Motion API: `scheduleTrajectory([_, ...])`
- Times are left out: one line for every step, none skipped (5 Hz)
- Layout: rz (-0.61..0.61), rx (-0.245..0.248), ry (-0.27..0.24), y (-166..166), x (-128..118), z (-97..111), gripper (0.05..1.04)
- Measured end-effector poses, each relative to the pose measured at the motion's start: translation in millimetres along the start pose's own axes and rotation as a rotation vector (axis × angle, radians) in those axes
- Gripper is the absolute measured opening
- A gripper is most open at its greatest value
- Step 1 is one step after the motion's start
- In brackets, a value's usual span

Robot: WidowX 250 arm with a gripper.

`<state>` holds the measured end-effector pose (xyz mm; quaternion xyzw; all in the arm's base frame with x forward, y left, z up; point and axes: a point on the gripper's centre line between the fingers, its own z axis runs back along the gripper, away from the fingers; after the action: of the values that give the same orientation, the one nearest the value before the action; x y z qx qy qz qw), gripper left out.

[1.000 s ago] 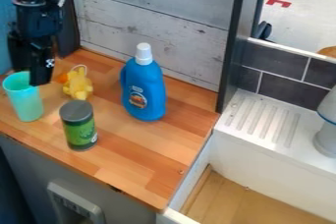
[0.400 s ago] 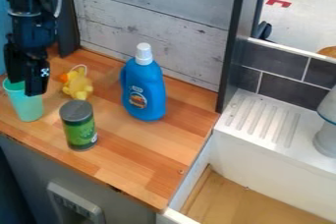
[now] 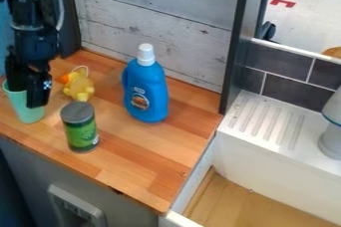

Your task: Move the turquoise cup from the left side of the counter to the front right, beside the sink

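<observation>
A wood-topped counter (image 3: 153, 171) stretches beneath a wall of weathered pale planks (image 3: 153, 2), beside a white unit (image 3: 266, 166) with a ridged top and, behind it, a row of dark tiles (image 3: 286, 66). At the view's upper left, a black robot arm (image 3: 32, 32) hangs over the counter, its gripper (image 3: 29, 96) low in front of the upper part of a mint-green cup; whether the gripper is open or closed, and whether it touches the cup, cannot be told from this angle. A blue detergent bottle (image 3: 148, 91) with a white cap stands upright near the plank wall, well apart from the gripper. The cup (image 3: 30, 115), partly hidden by the gripper, stands near the counter's left end. To its right, nearer the counter's front edge, a green can (image 3: 81, 131) with a dark grey lid stands upright. Smallest of the group, a yellow toy (image 3: 80, 90) with an orange part sits behind the can, between the cup and the bottle.
</observation>
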<state>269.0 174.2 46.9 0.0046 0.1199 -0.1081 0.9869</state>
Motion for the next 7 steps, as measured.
scheduleTrajectory([-0.002, 0.009, -0.015, 4.0, 7.0, -10.7, 0.943])
scheduleTrajectory([0.005, 0.018, -0.029, 9.2, 12.4, -9.9, 0.656])
scheduleTrajectory([0.011, 0.006, -0.018, 7.2, 10.7, -10.3, 0.403])
scheduleTrajectory([0.031, 0.005, -0.010, 3.2, 4.8, -9.5, 0.205])
scheduleTrajectory([0.090, 0.071, -0.090, 0.1, -6.5, 29.9, 0.132])
scheduleTrajectory([0.163, 0.054, -0.205, -9.6, -5.1, 58.9, 0.118])
scheduleTrajectory([0.151, 0.061, -0.305, -41.0, 4.5, 92.4, 0.117])
